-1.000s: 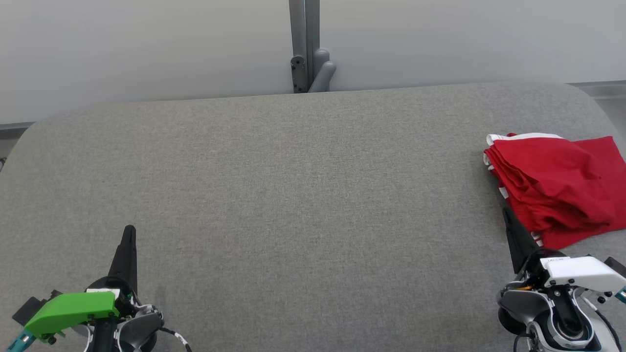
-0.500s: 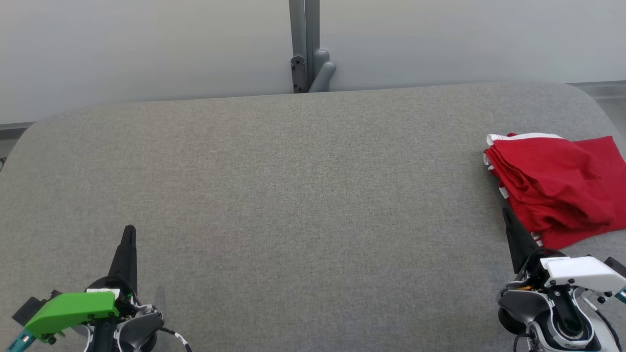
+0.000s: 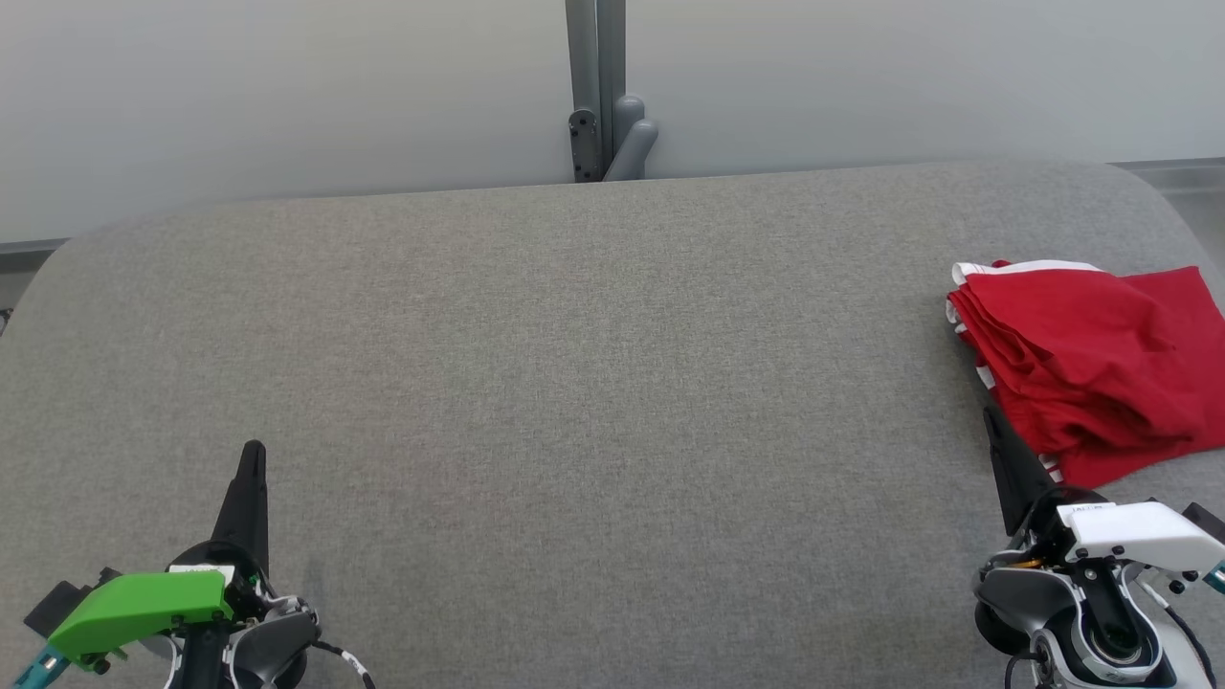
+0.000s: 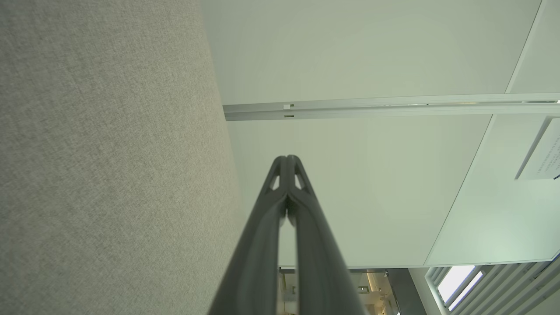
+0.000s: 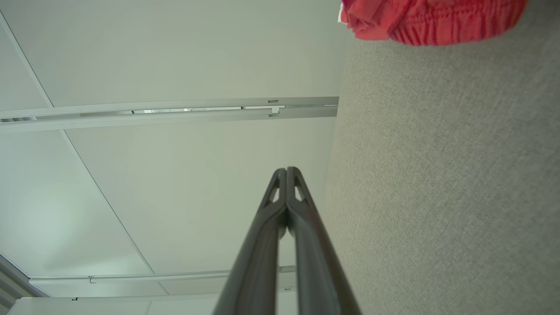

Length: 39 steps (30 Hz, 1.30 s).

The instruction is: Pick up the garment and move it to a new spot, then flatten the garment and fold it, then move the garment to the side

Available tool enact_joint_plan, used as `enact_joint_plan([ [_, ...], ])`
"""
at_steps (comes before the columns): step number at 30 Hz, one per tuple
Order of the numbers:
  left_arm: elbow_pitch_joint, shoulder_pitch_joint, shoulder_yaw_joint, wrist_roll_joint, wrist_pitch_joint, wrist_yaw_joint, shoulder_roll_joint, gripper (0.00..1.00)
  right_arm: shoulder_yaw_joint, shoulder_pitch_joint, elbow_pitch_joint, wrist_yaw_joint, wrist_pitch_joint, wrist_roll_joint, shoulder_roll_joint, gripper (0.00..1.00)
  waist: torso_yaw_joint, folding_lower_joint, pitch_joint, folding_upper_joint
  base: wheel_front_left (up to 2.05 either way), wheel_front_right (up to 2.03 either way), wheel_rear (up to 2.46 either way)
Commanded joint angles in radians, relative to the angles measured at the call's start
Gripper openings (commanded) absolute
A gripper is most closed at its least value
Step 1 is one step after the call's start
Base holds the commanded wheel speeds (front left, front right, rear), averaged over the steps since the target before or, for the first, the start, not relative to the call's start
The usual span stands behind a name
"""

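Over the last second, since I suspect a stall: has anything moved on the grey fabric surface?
Nothing visibly changed. The folded red cloth garment lies at the right of the grey fabric surface; the left end effector and right end effector are both shut, empty.

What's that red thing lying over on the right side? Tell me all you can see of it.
A red garment of soft, thin-looking cloth, with white trim along its left and far edges. It is folded into a loose, rumpled stack of layers; a flatter part runs past the head view's right edge. It lies on the right side of the grey fabric-covered surface; nothing grips it.
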Motion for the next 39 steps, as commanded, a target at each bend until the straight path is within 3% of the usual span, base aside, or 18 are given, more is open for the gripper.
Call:
enact_joint_plan([
  [1,-0.002,-0.011,0.002,-0.002,0.000,-0.006,0.007,0.00,-0.001,0.010,-0.004,0.000,0.002,0.006,-0.004,0.00,0.000,0.0000,0.000,0.0000,0.00,0.00,0.00],
  [39,-0.002,-0.011,0.002,-0.002,0.000,-0.006,0.007,0.00,-0.001,0.010,-0.004,0.000,0.002,0.006,-0.005,0.00,0.000,0.0000,0.000,0.0000,0.00,0.00,0.00],
])
